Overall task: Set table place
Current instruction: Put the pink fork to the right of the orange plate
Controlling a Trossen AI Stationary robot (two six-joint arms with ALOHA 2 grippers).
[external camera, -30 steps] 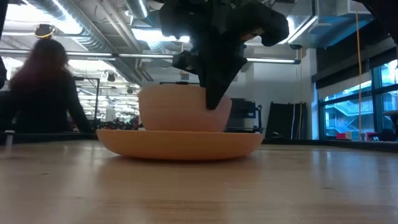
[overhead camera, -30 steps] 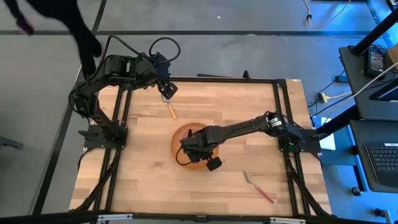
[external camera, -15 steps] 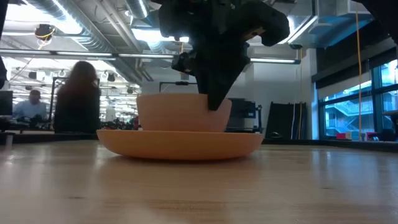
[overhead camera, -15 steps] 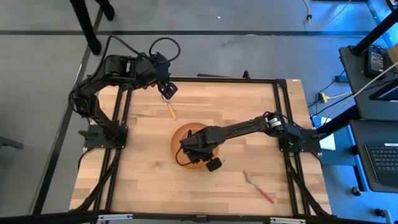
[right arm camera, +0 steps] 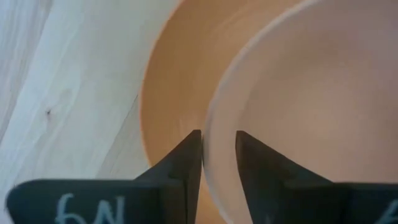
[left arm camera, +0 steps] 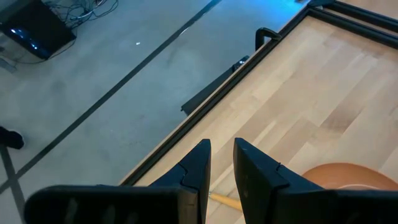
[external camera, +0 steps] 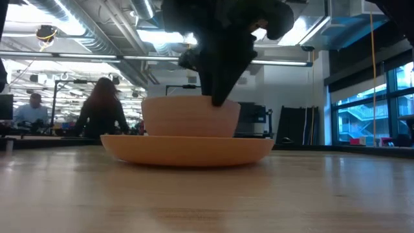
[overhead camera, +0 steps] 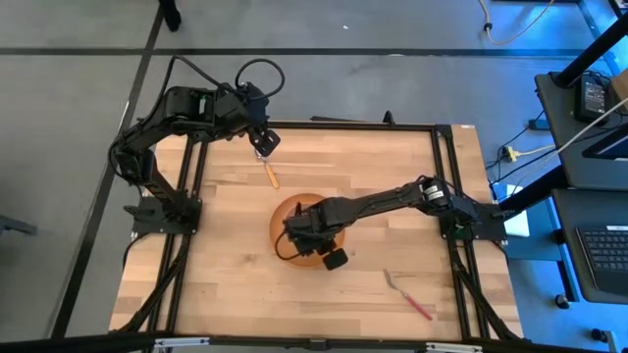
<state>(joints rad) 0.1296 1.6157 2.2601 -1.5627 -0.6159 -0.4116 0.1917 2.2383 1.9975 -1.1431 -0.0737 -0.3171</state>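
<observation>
A pale-orange bowl (external camera: 187,116) rests by its base in the wide orange plate (external camera: 187,150), which lies flat at the middle of the table (overhead camera: 226,255). My right gripper (right arm camera: 219,140) points down at the bowl and is open, one finger on each side of its rim. The wooden-handled spoon (overhead camera: 269,176) lies on the table at the far left. Just above and beyond it, my left gripper (overhead camera: 262,143) hovers open with nothing between its fingers. The red-handled fork (overhead camera: 410,296) lies on the planks near the right front. My right gripper comes from above, with one finger inside the bowl and one outside its rim (right arm camera: 214,118). Whether the fingers touch the rim I cannot tell. The bowl sits upright and level in the plate.
A black metal frame (overhead camera: 446,186) edges the table. Bare planks lie left of and in front of the plate. In the low view, people (external camera: 103,110) show in the room far behind the table.
The bowl has sunk a little between my right gripper's fingers and now sits lower and level in the plate. The gripper has stayed in place above it. A person has walked across the room behind.
</observation>
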